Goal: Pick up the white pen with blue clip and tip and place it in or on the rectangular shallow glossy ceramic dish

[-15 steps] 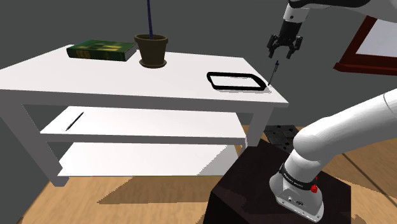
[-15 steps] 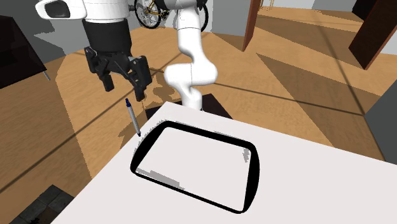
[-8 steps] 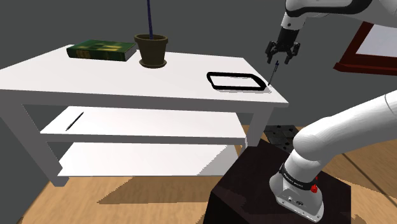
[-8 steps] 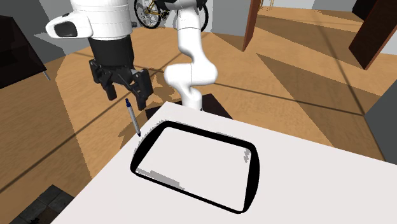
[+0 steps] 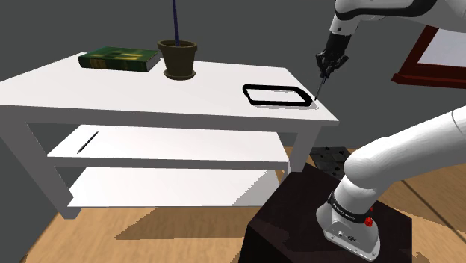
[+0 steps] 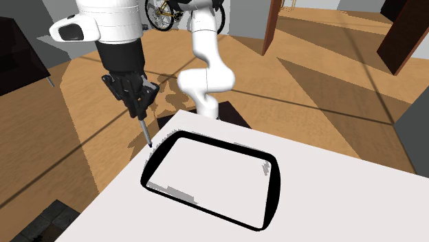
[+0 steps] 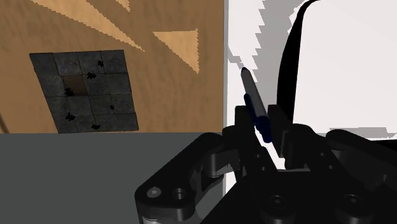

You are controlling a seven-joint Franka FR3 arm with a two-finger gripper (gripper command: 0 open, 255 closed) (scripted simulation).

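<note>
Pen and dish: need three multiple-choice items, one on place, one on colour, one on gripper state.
1. Where is the pen relative to the dish?
A lying inside it
B across its rim
C standing just outside it, by the table edge

2. Dish rim colour?
A black
B green
C blue

3. Gripper state?
A open
B shut on the pen
C shut on nothing

Answers:
1 C, the second exterior view shows its lower end beside the rim's corner.
2 A, a black band surrounds a white inside.
3 B, the wrist view shows the fingers clasping the pen's blue part.
</note>
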